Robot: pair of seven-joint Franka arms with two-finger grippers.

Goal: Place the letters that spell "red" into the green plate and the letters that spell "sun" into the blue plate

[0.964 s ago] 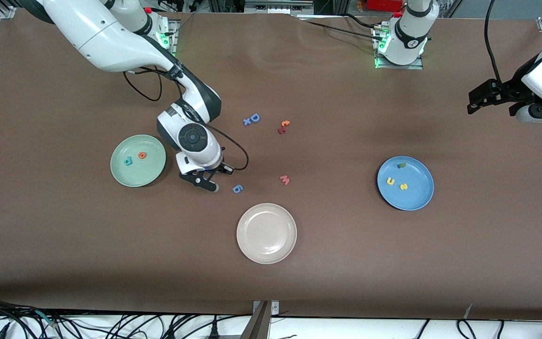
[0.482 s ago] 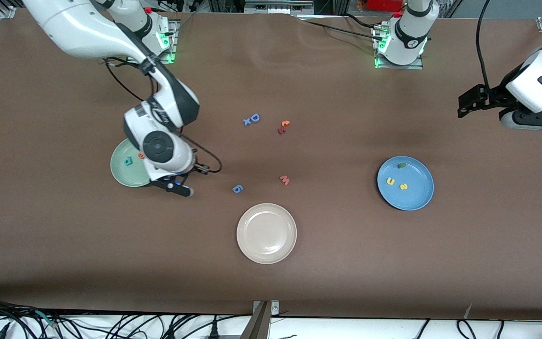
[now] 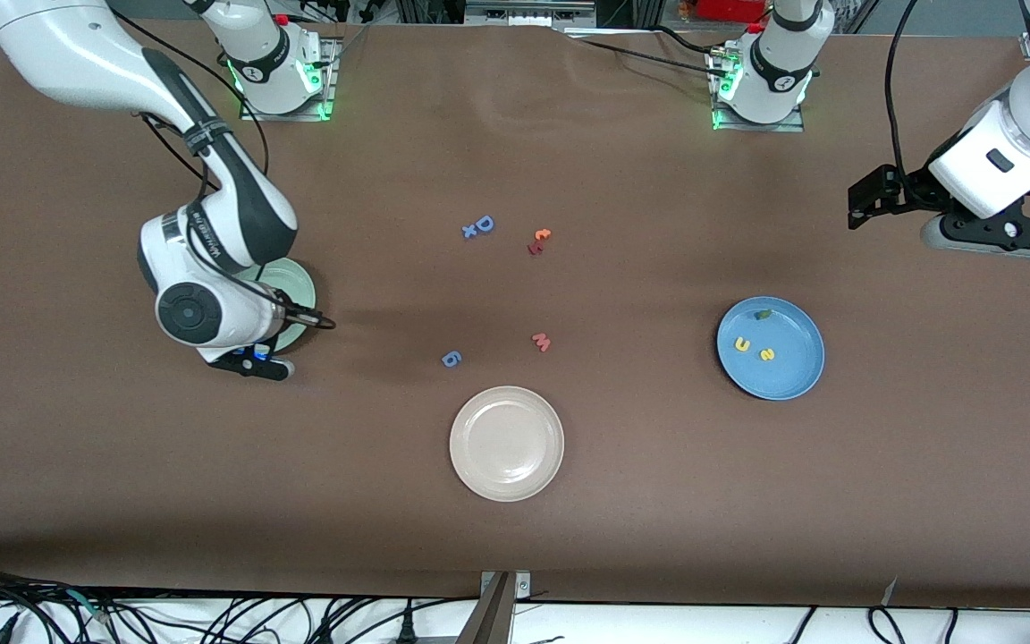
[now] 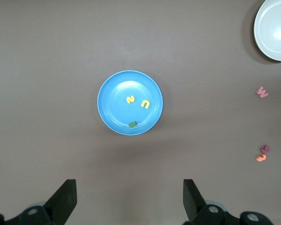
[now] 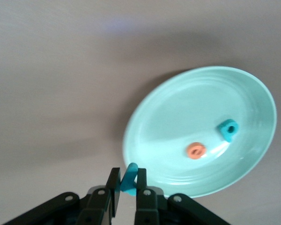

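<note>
Since a second ago my right gripper (image 5: 127,191) has swung across to the green plate (image 5: 178,117), pinching the teal r (image 5: 129,178). I'd centre it over bare plate before release. Left gripper (image 4: 129,199) waits, jaws wide.

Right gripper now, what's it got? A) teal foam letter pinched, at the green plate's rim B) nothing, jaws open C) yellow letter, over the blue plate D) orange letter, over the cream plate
A: in the right wrist view the right gripper is shut on a teal letter at the rim of the green plate, where an orange letter and another teal one already lie.
</note>
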